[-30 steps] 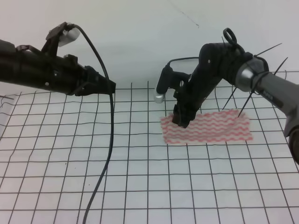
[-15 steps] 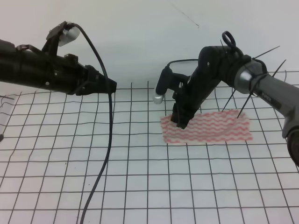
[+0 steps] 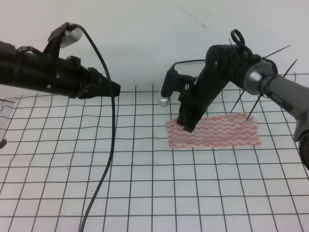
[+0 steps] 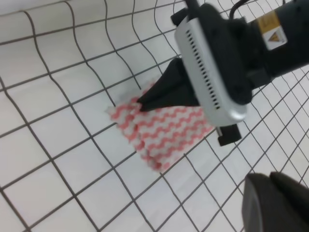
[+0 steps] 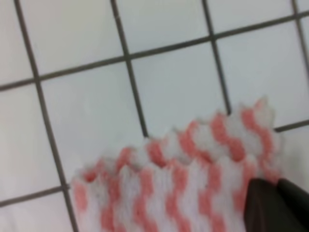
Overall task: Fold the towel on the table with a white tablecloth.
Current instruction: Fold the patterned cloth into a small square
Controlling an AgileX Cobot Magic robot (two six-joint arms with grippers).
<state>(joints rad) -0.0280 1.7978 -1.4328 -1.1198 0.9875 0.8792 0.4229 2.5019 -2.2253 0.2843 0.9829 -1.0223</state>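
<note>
Exterior high: towel [image 3: 212, 131] flat on the tablecloth [image 3: 145, 183] covering the bench [image 3: 58, 159], at about 3 o'clock of frame centre, long side running 9 to 3. Right fingers [image 3: 187, 126] pointed down onto the towel's 9 o'clock end, near its far corner, tips touching or just above the cloth; cannot tell spread or pressed together from here. Left fingers [image 3: 115, 88] held in the air toward 10 o'clock, well apart from the towel; state not readable. Black cable [image 3: 112, 145] hanging from the left arm down across the grid.

Left wrist: towel [image 4: 159, 133] near centre, right fingers [image 4: 145, 104] coming to one dark point at the towel's edge, looking pressed together, tip on the striped cloth. Dark blurred block [image 4: 275, 203] at 5 o'clock, likely the left fingers; state unreadable.

Right wrist: towel edge [image 5: 178, 193] filling 6 o'clock, ragged rim against white grid. Dark fingertips [image 5: 275, 205] at 5 o'clock, over the stripes; two tips visible, side by side.
</note>
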